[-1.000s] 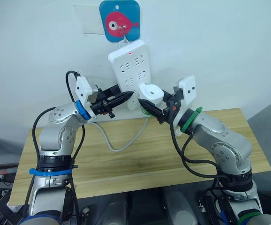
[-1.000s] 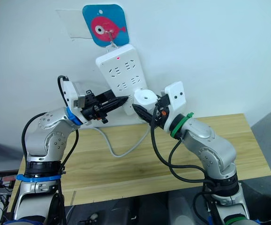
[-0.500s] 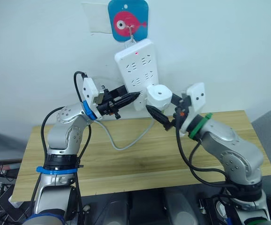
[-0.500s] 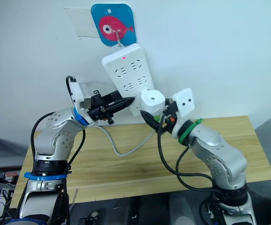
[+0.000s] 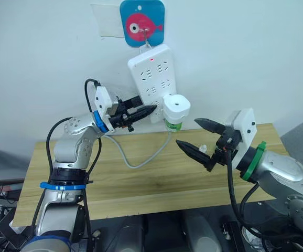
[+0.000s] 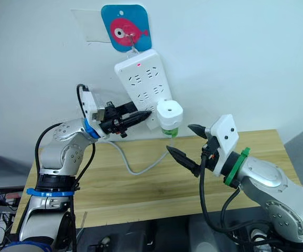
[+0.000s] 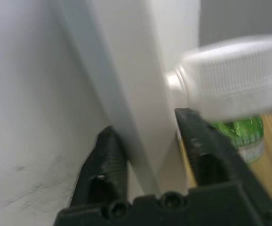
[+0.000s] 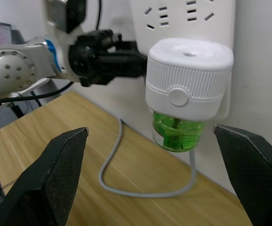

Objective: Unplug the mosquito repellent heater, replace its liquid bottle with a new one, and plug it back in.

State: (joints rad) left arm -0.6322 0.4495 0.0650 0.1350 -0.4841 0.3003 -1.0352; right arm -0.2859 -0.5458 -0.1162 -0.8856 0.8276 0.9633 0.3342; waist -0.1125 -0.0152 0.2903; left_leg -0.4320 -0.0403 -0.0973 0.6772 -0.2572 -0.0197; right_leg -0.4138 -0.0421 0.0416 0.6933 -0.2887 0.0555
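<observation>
Nearest, the right gripper (image 5: 199, 136) hangs over the wooden table (image 5: 141, 178) with its two fingers spread wide, holding nothing. One grey cable (image 5: 141, 157) loops across the tabletop. Beyond it, one mosquito repellent heater (image 5: 175, 106), a green bottle (image 8: 178, 134) under it, sits plugged into the single white power strip (image 5: 154, 71), red lamp lit. The left gripper (image 7: 150, 155) is opening around the strip's left edge. On the white wall, a blue fish hook (image 5: 142, 23). No readable writing anywhere.

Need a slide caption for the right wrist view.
Open right gripper faces the plugged-in mosquito repellent heater and its green bottle.
</observation>
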